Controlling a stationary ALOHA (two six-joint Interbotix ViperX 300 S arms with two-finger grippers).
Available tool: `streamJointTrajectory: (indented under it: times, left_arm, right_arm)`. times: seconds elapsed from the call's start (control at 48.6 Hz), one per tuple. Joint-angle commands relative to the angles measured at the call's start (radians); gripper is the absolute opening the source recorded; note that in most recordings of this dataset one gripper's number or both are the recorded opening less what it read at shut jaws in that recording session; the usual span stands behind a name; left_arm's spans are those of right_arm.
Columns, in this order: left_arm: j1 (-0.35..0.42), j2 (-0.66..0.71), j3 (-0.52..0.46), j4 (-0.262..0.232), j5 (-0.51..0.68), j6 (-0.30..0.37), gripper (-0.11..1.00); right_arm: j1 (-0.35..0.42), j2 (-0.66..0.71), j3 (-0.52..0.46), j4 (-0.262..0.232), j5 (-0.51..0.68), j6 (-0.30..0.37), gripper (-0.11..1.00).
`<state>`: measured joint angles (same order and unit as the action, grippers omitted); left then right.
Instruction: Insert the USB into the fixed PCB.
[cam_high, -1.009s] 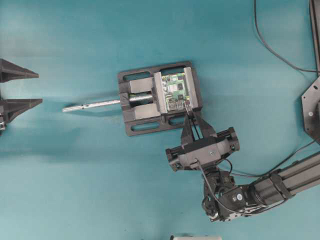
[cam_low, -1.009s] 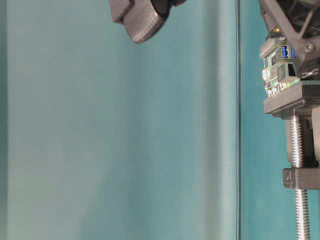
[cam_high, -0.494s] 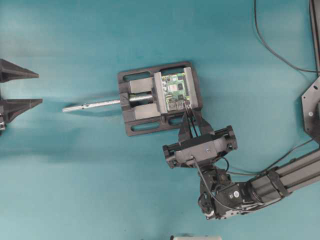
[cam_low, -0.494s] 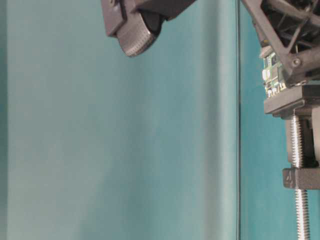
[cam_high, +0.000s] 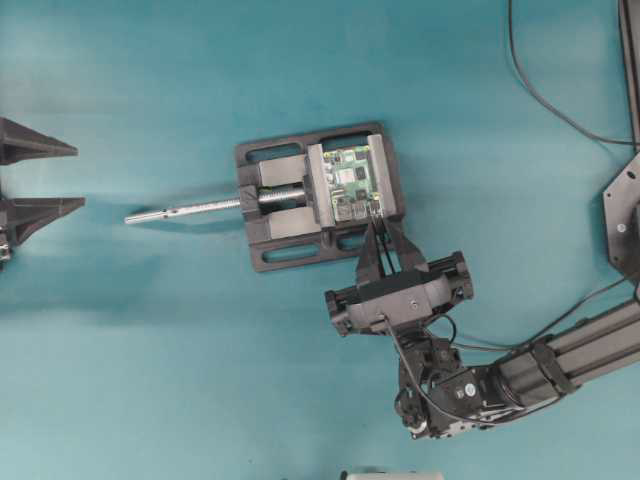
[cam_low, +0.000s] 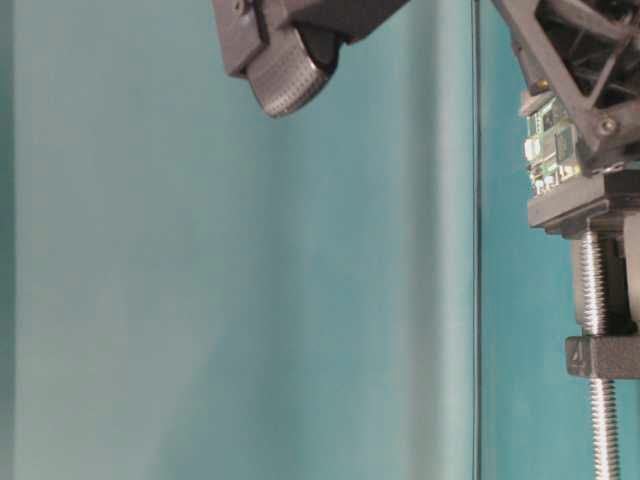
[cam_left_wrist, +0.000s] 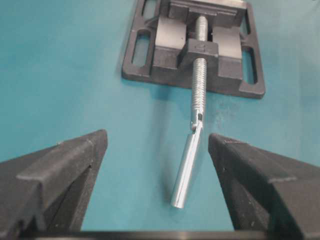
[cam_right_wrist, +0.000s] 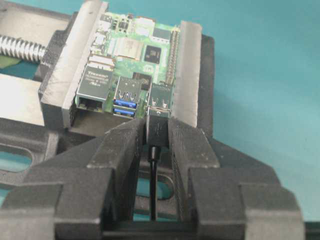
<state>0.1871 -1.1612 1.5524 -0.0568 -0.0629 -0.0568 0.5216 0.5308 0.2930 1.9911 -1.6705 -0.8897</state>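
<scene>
Right gripper clamped on the USB; pads press its two flanks, thin black cable trailing back between the fingers toward 6 o'clock in the right wrist view.

Fixed PCB sits in the black vise, held between the two grey vise jaws. Port edge of the board faces the gripper. In the right wrist view the plug's nose lies at 12 o'clock from the gripper, directly in front of the right-hand silver USB port; nose and port mouth look touching or just short of it, cannot tell if any of it has entered. Blue-tongued port just to 9 o'clock of it, Ethernet jack further that way.

Long axis of plug runs 6-to-12 in this view, roughly in line with the port's depth. In the overhead view the right gripper comes at the board from about 5 o'clock, slightly slanted.

Judgement: insertion step, final push pending; needs a straight drive along the plug axis, with little sideways play since the right vise jaw stands just beside the port at 3 o'clock.

Left gripper spread wide, holding nothing, well apart from the vise, facing the silver threaded rod. Right arm is by far the nearer. Open teal table all around.
</scene>
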Motion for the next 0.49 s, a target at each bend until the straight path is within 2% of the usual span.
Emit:
streamJointTrajectory:
  times: [0.0, 0.473]
  left_arm:
    - [0.002, 0.015, -0.012, 0.003, -0.009, -0.011, 0.98]
    - [0.002, 0.015, -0.012, 0.003, -0.009, -0.011, 0.98]
  right_arm:
    - [-0.063, -0.015, -0.002, -0.011, -0.011, 0.000, 0.21]
    - [-0.091, -0.023, -0.011, -0.011, -0.009, 0.000, 0.21]
